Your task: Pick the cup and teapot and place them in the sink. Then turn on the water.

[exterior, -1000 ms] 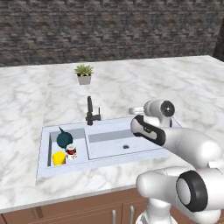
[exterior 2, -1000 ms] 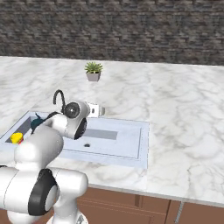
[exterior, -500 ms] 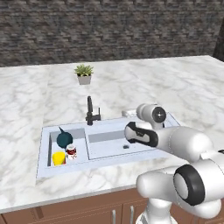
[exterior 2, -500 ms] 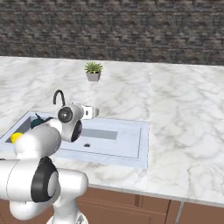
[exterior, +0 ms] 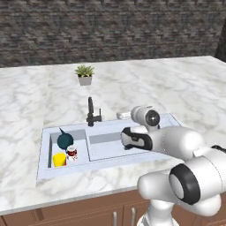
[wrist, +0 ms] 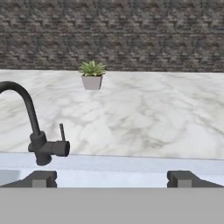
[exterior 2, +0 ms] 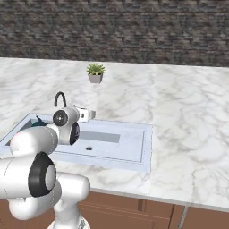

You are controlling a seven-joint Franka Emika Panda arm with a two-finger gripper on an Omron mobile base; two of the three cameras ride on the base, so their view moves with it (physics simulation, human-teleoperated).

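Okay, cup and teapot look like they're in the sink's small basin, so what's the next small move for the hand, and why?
Probably shift the open, empty hand toward the faucet and its small upright lever. The cup and teapot already sit in the side basin of the sink, no water is running, and the lever lies just ahead of the hand, off to one side.

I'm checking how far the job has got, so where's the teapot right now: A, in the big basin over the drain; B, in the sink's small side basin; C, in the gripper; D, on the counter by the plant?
B: the teapot sits in the small side basin of the sink, next to the cup, while the gripper is open and empty.
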